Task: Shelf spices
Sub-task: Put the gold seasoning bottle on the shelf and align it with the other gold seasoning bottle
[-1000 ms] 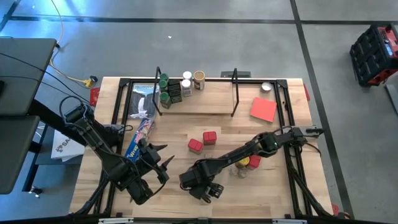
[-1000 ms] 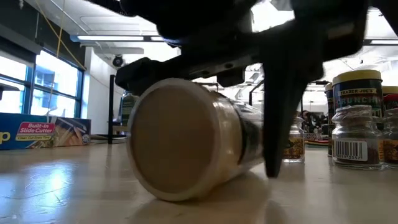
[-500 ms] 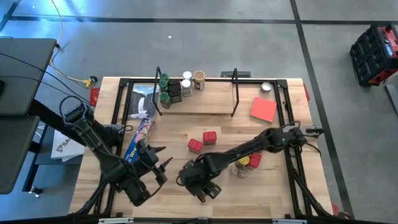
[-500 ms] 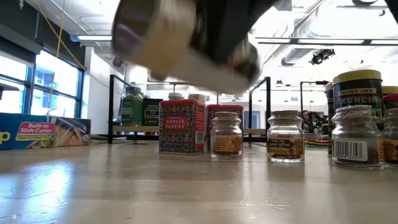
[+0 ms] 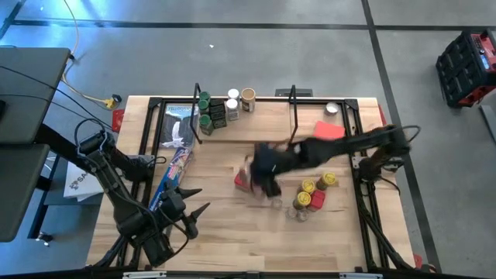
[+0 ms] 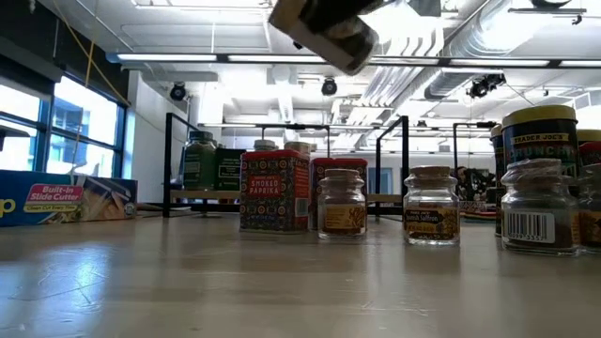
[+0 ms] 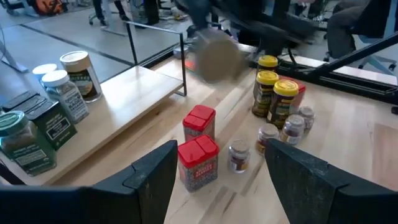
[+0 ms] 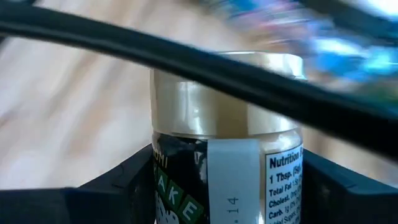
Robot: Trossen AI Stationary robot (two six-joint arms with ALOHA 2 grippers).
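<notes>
Tan-lidded jar (image 8: 227,124) clamped in right gripper (image 5: 267,177), apparently above red tins (image 5: 243,180).

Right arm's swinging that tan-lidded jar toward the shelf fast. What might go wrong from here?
1. The right gripper carries the tan-lidded jar high over the red tins and small clear jars; a dip might topple them.
2. The shelf has black wire uprights near the arm's path, so the jar may clip one.
3. Jars already on the shelf crowd one end; setting down too close could knock them.
</notes>
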